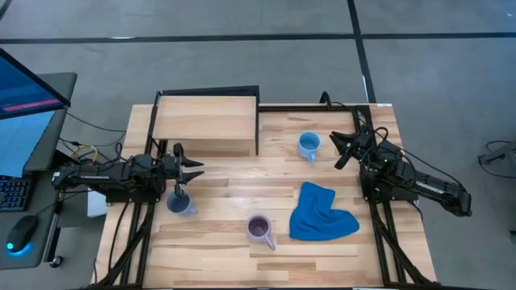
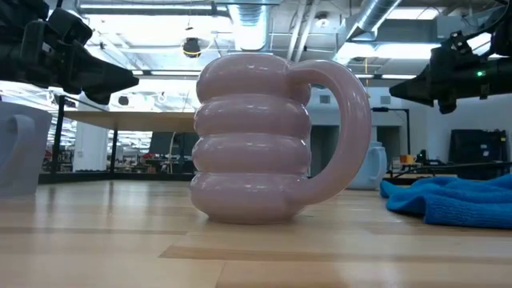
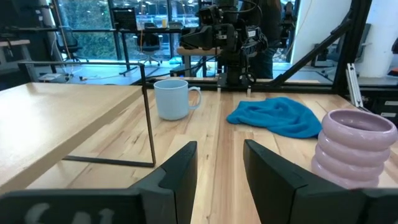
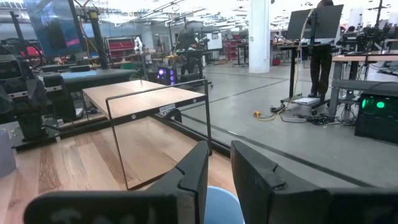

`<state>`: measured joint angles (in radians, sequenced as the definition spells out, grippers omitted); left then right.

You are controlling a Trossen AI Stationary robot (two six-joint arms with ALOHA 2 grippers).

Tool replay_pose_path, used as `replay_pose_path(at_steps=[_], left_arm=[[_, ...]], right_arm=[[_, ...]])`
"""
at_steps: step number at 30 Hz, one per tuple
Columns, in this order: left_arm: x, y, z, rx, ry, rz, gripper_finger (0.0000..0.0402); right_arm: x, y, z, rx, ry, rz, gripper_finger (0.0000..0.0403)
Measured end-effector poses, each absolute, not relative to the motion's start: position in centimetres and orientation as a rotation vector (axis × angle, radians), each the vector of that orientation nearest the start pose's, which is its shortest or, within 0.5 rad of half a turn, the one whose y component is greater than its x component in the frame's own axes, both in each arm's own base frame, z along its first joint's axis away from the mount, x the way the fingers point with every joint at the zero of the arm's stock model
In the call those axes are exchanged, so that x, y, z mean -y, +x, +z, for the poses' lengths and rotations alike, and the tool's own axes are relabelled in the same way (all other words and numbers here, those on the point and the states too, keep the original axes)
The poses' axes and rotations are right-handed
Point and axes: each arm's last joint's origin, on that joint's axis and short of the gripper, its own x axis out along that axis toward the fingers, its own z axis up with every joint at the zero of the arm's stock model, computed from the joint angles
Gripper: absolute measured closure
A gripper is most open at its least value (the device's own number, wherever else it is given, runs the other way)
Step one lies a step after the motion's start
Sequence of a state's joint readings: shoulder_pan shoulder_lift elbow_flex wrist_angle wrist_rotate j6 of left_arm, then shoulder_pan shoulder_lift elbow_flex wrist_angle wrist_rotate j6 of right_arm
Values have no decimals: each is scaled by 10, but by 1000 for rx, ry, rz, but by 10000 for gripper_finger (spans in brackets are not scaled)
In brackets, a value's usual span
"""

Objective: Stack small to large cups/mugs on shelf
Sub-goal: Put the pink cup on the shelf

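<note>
- Nothing stacked: the light-wood shelf board [image 1: 205, 119] stands bare.
- Pale purple ribbed mug [image 1: 259, 229], grey-blue mug [image 1: 178, 202] and bright light-blue mug [image 1: 308, 145] sit apart on the tabletop.
- Left gripper [image 1: 193, 170] and right gripper [image 1: 340, 149] hover released.

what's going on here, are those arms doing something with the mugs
Two robot arms are set to put three mugs on the shelf, but none is up there yet. The left gripper is open, right by the grey-blue mug. The right gripper is open too, next to the light blue mug. The pale purple mug stands alone near the front of the table, beside a crumpled blue cloth. Neither gripper holds anything.
</note>
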<state>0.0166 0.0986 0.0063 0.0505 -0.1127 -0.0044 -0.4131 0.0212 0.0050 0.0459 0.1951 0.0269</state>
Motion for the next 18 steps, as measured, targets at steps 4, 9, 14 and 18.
replay_pose_path(at_steps=[4, 9, 14, 18], left_arm=[[-5, 103, 163, -41, -6, 129, 281], [-5, 103, 163, -35, 20, 135, 281], [-5, 103, 165, -20, 115, 135, 281], [-4, 103, 170, 24, 159, 115, 281]], right_arm=[[45, 88, 168, 38, 23, -608, 310], [45, 88, 168, 38, 23, -608, 310], [45, 88, 168, 37, 23, -608, 310], [45, 88, 168, 38, 23, -608, 310]])
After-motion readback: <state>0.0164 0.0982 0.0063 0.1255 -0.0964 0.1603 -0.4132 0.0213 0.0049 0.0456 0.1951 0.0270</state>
